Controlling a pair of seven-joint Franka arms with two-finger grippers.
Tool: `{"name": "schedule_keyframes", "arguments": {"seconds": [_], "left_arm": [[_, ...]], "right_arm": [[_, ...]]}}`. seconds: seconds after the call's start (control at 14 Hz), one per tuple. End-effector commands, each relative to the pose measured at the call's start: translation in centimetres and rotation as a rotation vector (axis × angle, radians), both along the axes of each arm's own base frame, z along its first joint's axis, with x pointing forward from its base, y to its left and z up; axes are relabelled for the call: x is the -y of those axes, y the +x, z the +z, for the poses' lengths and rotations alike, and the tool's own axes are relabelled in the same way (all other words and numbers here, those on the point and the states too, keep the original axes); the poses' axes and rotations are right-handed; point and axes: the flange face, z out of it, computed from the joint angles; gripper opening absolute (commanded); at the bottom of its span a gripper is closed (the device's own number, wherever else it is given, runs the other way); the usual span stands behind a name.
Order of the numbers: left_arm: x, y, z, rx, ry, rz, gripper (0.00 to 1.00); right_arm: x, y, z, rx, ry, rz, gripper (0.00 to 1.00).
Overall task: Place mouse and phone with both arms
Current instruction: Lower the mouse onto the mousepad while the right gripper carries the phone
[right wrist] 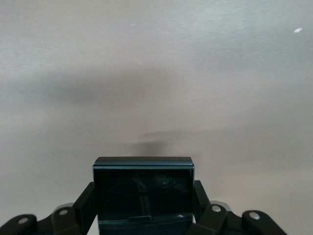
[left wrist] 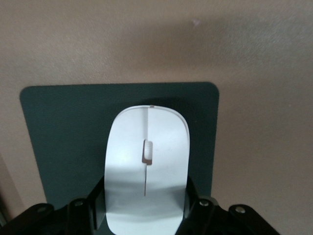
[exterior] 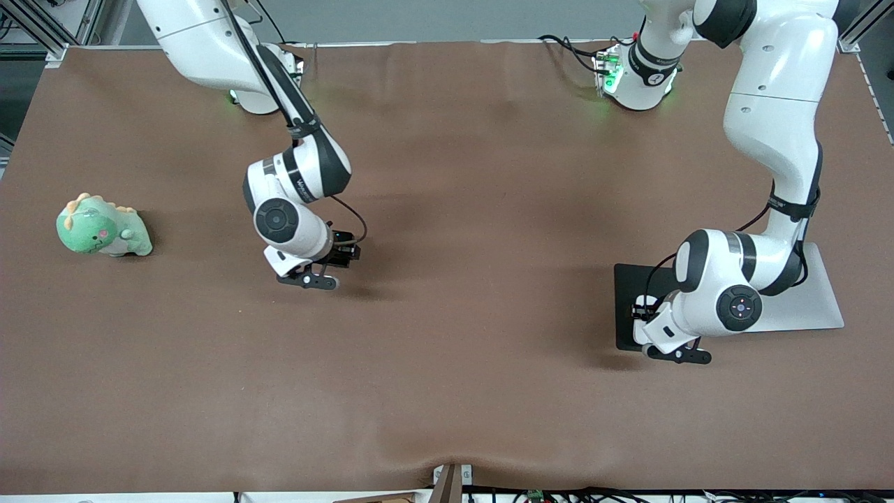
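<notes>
The white mouse (left wrist: 146, 161) sits between the fingers (left wrist: 98, 203) of my left gripper (left wrist: 145, 205), which is shut on it over the matte dark-grey pad (left wrist: 58, 122). In the front view the left gripper (exterior: 646, 312) is over that pad (exterior: 628, 279), and the wrist hides only part of the mouse. I cannot tell whether the mouse touches the pad. My right gripper (right wrist: 143, 208) is shut on the glossy black phone (right wrist: 143, 188) over bare brown table. In the front view the right gripper (exterior: 344, 255) is low over the table toward the right arm's end.
A green plush dinosaur (exterior: 103, 227) lies near the table's edge at the right arm's end. A light-grey flat slab (exterior: 814, 300) lies beside the dark pad, partly under the left arm. The brown cloth (exterior: 447, 363) covers the table.
</notes>
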Motion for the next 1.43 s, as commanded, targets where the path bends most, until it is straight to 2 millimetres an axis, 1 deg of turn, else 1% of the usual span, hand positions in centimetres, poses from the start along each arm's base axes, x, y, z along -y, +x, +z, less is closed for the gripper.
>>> {"name": "schedule_keyframes", "arguments": {"seconds": [0.0,0.07,0.14,0.21,0.29,0.43,0.5,0.57,0.64,0.71,0.79,0.86,1.07,1.14,1.29,1.36], "left_arm": [[-0.2,-0.6,-0.9,-0.009,0.012,-0.012,0.01],[-0.2,-0.7,-1.0,-0.012,0.013,-0.012,0.06],[-0.4,-0.8,-1.2,-0.016,0.013,-0.008,0.17],[-0.5,-0.8,-1.2,-0.017,0.014,-0.002,0.63],[-0.5,-0.8,-1.3,-0.018,0.015,0.0,1.0],[-0.7,-0.7,-0.9,-0.014,0.013,0.004,1.0],[-0.8,-0.6,-0.3,-0.008,0.014,0.0,1.0],[-1.3,-0.4,0.6,0.001,0.013,0.006,1.0],[-1.6,-0.2,1.9,0.014,0.014,0.018,1.0],[-1.8,-0.2,3.4,0.014,0.015,0.026,1.0],[-2.3,-0.2,5.0,0.018,0.017,0.035,1.0],[-3.4,0.0,6.6,0.032,0.015,0.053,1.0],[-3.8,-0.4,11.3,0.081,0.014,0.06,1.0],[-3.8,-0.7,13.1,0.104,0.014,0.06,1.0],[-4.2,-1.6,15.8,0.132,0.015,0.063,1.0],[-4.9,-2.1,17.0,0.136,0.017,0.07,1.0]], "right_arm": [[2.6,-1.1,1.3,-0.006,0.018,0.003,0.0],[4.5,-0.8,1.5,-0.009,0.029,0.032,0.0],[6.4,-0.7,1.7,-0.009,0.039,0.048,0.0],[7.5,-0.6,1.9,-0.008,0.045,0.058,0.0],[9.2,-0.5,1.7,-0.011,0.048,0.058,0.0],[13.3,0.0,1.1,-0.014,0.066,0.084,0.0],[15.0,0.1,0.9,-0.012,0.075,0.099,0.0],[15.9,0.1,0.7,-0.011,0.078,0.105,0.0],[17.0,0.2,0.7,-0.011,0.076,0.107,0.0],[18.8,0.5,0.6,-0.01,0.082,0.112,0.0],[20.4,0.6,0.6,-0.009,0.092,0.131,0.0],[21.8,0.7,0.5,-0.008,0.098,0.14,0.0],[25.9,0.7,0.4,-0.008,0.093,0.15,0.0],[27.0,0.6,0.4,-0.01,0.076,0.152,0.0],[29.1,0.2,-0.1,-0.02,0.057,0.141,0.0],[29.6,0.2,-0.1,-0.015,0.052,0.138,0.0]]}}
